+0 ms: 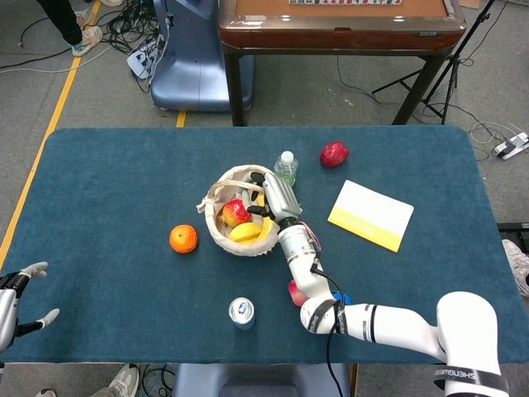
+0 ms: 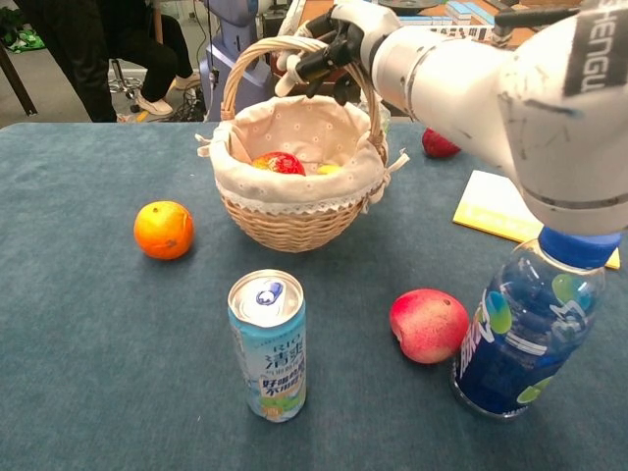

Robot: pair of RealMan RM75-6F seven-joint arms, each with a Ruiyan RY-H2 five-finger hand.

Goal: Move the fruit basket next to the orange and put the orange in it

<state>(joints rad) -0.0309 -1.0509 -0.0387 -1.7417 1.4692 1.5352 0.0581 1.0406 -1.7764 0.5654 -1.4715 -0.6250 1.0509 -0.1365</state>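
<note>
The wicker fruit basket [image 1: 216, 232] [image 2: 294, 218] with a cloth lining stands on the blue table near the middle, with a red fruit and a yellow fruit inside. My right hand [image 1: 266, 196] [image 2: 329, 51] is at the top of the basket's handle [image 2: 238, 83], fingers curled around it. The orange [image 1: 183, 238] [image 2: 164, 230] lies on the table a short way to the basket's left, apart from it. At the table's near left corner my left hand [image 1: 18, 299] hovers with fingers spread, holding nothing.
A drink can [image 1: 241, 312] [image 2: 268, 345] stands in front of the basket. A red-pink fruit [image 2: 429, 325] and a blue bottle [image 2: 520, 334] sit under my right forearm. Behind are a small green bottle [image 1: 286, 167], a red fruit [image 1: 334, 153] and a yellow-white book [image 1: 370, 215].
</note>
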